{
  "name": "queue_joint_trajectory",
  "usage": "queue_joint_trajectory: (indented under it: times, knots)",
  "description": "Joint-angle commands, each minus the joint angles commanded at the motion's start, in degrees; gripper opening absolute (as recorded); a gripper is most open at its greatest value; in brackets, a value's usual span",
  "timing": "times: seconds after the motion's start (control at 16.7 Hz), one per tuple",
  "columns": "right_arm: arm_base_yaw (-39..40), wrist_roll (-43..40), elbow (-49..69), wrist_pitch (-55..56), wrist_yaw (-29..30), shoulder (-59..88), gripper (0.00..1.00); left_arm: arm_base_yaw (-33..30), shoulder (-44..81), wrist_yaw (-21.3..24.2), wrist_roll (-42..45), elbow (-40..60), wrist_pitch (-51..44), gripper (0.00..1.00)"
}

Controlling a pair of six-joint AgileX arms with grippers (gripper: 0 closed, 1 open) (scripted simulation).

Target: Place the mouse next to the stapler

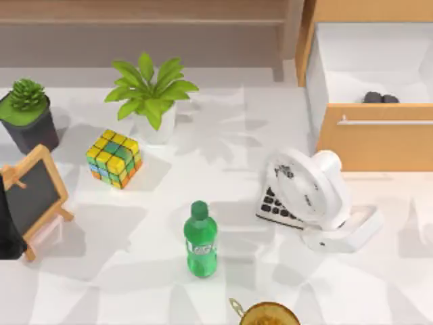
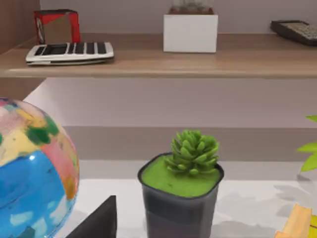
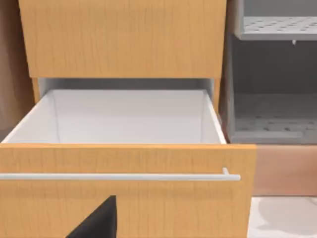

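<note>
The mouse point(image 1: 381, 98), a small dark object of two rounded humps, lies inside the open wooden drawer point(image 1: 375, 139) at the top view's right, close behind the drawer front. The stapler is out of view. My left arm point(image 1: 8, 223) shows as a dark shape at the table's left edge, beside the small chalkboard. A dark part of my left gripper point(image 2: 96, 220) faces the potted succulent point(image 2: 181, 193). A dark part of my right gripper point(image 3: 96, 220) faces the drawer front and its white inside point(image 3: 129, 116), a little way off.
A white fan point(image 1: 318, 196) stands over a black-keyed calculator point(image 1: 276, 205) in front of the drawer. A green bottle point(image 1: 201, 238), colour cube point(image 1: 114, 158), leafy plant point(image 1: 152, 91), chalkboard point(image 1: 30, 196) and globe point(image 2: 29, 173) occupy the middle and left. A bowl point(image 1: 269, 315) sits at the front edge.
</note>
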State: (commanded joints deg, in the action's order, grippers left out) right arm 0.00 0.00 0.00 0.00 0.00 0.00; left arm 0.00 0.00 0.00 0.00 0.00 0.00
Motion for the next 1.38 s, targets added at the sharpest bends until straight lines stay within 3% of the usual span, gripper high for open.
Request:
queue_joint_trajectory:
  times: [0.3, 0.54, 1.38]
  knots:
    - [0.28, 0.85, 3.43, -2.25, 0.09, 3.49, 1.0, 0.0, 0.0, 0.0, 0.0, 0.0, 0.0, 1.0]
    - [1.19, 3.75, 16.13, -9.86, 0.39, 16.53, 1.0, 0.0, 0.0, 0.0, 0.0, 0.0, 0.0, 1.0]
    - [6.88, 18.68, 92.77, -50.57, 2.19, 105.06, 1.0, 0.0, 0.0, 0.0, 0.0, 0.0, 0.0, 1.0]
